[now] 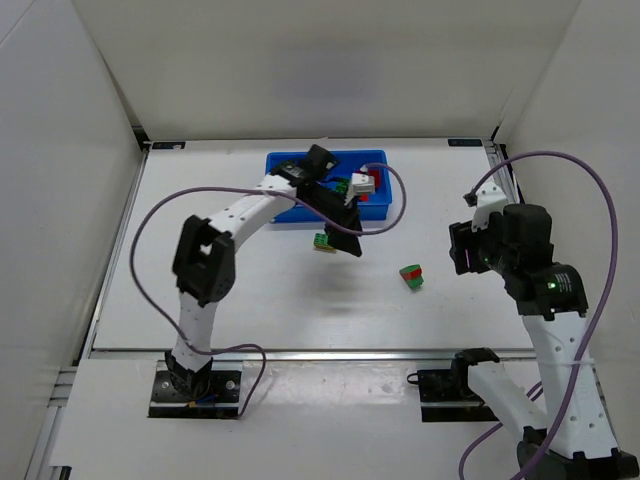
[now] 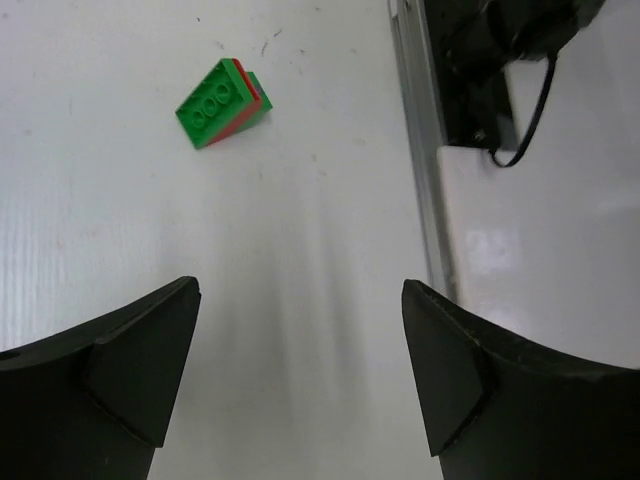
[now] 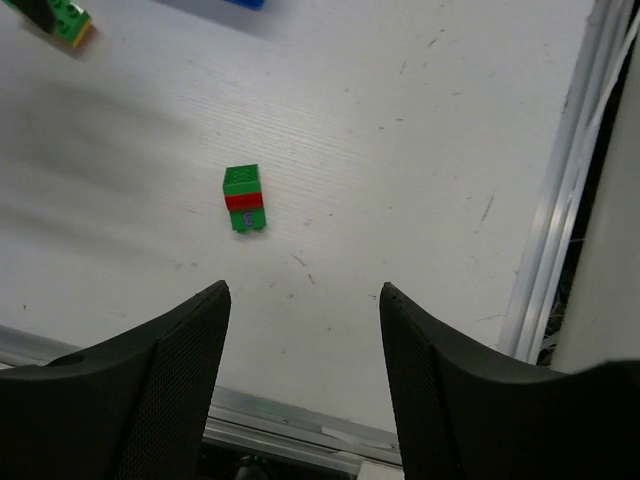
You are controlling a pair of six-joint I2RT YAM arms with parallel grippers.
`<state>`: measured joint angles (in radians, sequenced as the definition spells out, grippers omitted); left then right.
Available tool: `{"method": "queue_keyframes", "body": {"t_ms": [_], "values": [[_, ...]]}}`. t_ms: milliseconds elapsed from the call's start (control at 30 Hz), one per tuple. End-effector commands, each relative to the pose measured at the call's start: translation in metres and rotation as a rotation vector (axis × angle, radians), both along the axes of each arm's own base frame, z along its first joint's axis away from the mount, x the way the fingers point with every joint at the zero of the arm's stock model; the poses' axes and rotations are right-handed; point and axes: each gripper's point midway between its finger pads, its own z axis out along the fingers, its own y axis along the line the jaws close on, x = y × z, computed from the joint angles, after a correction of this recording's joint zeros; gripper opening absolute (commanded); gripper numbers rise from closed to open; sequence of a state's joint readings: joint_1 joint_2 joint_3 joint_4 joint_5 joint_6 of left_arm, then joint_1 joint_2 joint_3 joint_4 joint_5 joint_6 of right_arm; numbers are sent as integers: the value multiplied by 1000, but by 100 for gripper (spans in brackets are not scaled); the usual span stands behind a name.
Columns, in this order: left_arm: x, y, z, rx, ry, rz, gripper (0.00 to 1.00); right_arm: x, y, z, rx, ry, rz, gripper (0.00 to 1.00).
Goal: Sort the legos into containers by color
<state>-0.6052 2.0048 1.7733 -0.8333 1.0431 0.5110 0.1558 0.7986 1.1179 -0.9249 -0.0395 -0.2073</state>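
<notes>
A stack of legos, green with a red layer [image 1: 411, 276], lies on the white table between the arms; it also shows in the left wrist view [image 2: 222, 102] and the right wrist view [image 3: 243, 198]. A green-and-yellow lego [image 1: 321, 241] [image 3: 65, 20] sits just beside my left gripper [image 1: 342, 243]; I cannot tell if they touch. That gripper [image 2: 300, 340] is open and holds nothing. My right gripper [image 1: 462, 255] [image 3: 305, 330] hovers at the right, open with only bare table between its fingers. The blue tray of containers [image 1: 285, 212] stands at the back, partly hidden by the left arm, with a red lego [image 1: 367, 184] and a green lego [image 1: 341, 186] inside.
White walls close in the table on the left, back and right. A metal rail [image 3: 545, 250] runs along the table's right edge, and another rail [image 1: 330, 351] along the near edge. Purple cables [image 1: 160, 215] loop off both arms.
</notes>
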Motion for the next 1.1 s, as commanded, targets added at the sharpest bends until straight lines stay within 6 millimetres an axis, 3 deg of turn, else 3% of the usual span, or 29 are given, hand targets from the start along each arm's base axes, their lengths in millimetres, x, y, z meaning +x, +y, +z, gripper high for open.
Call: {"method": "queue_keyframes", "body": {"t_ms": [0, 33, 67, 100, 133, 233, 267, 400, 533, 667, 1067], "values": [[1, -19, 16, -75, -164, -164, 92, -4, -22, 16, -97, -16, -56, 66], [5, -28, -2, -62, -161, -192, 91, -4, -24, 18, -105, -21, -65, 66], [16, -37, 6, -100, -261, -226, 90, -3, -25, 20, -109, -28, -69, 66], [21, -41, -11, -84, -266, -244, 89, -3, -26, 21, -108, -31, -75, 66], [28, -48, -4, -108, -317, -259, 88, -2, -26, 21, -109, -28, -76, 67], [37, -61, -17, -142, -372, -303, 87, 2, -31, 27, -119, -37, -112, 68], [40, -66, -13, -165, -393, -312, 87, 3, -32, 29, -123, -42, -115, 68], [28, -83, -18, -243, -407, -382, 88, 5, -40, 45, -144, -88, -157, 69], [12, -99, -28, -283, -391, -436, 88, 5, -46, 73, -111, -156, -201, 71], [-6, -115, -43, -301, -365, -484, 88, 9, -39, 87, -68, -185, -184, 75], [-15, -145, -54, -334, -359, -519, 89, 18, -19, 96, 67, -141, -127, 76]]}}
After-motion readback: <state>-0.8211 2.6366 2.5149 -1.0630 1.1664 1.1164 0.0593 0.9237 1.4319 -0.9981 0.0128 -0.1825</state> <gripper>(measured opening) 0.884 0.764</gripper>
